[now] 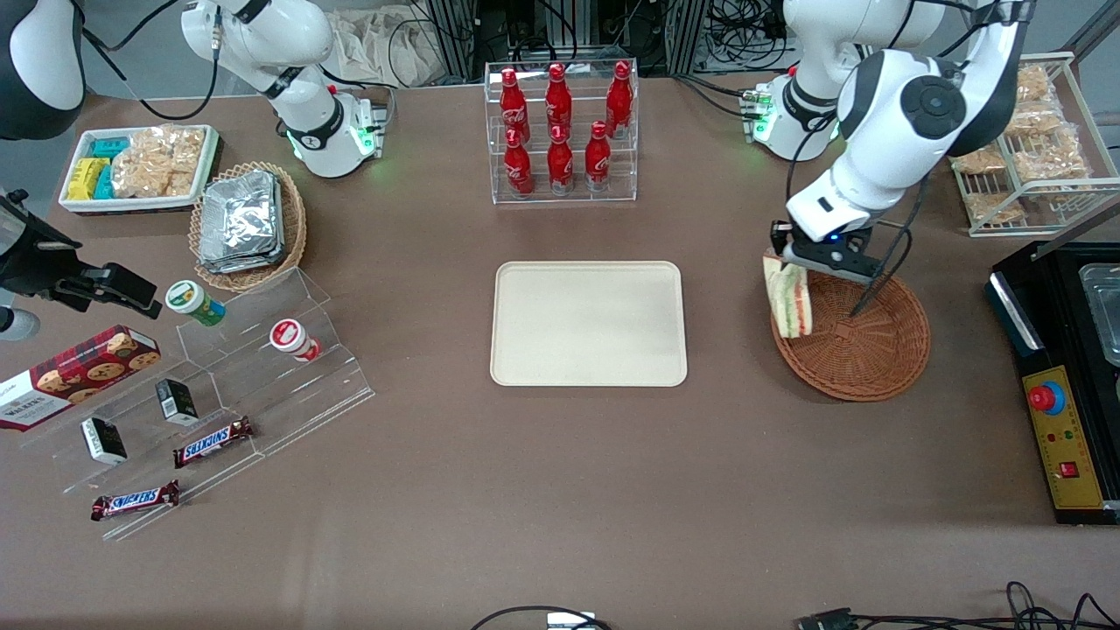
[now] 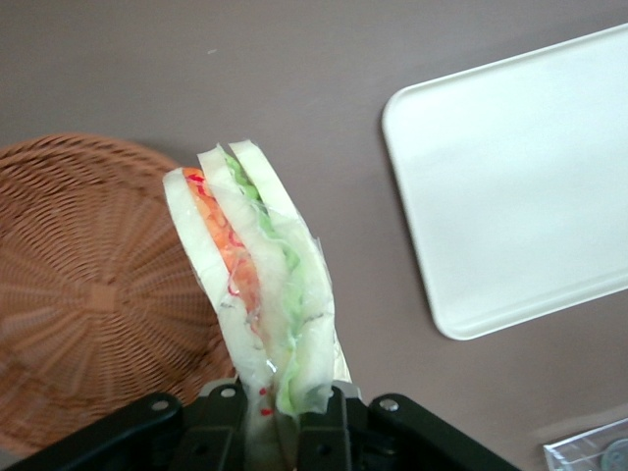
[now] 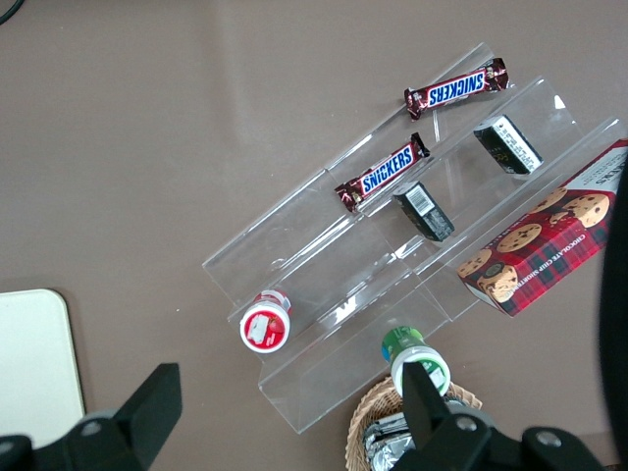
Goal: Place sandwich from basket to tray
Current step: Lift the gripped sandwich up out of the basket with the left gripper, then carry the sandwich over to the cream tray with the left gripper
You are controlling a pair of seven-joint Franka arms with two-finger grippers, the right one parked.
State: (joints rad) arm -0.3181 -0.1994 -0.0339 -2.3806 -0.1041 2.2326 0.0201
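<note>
My gripper (image 2: 285, 417) is clamped on the sandwich (image 2: 257, 280), fingers pinching one end of the wedge. The sandwich hangs clear of the basket (image 1: 862, 346), over the basket's rim on the side toward the tray (image 1: 588, 324), touching neither. The basket is bare inside. The tray lies flat on the table (image 1: 560, 490), well apart from the basket, toward the parked arm's end.

The gripper (image 1: 781, 255), matt black plastic, pinches the sandwich (image 1: 790, 300) in glossy clear wrap above the rough woven wicker basket (image 1: 862, 346); the tray (image 1: 588, 323) is smooth matt plastic.
</note>
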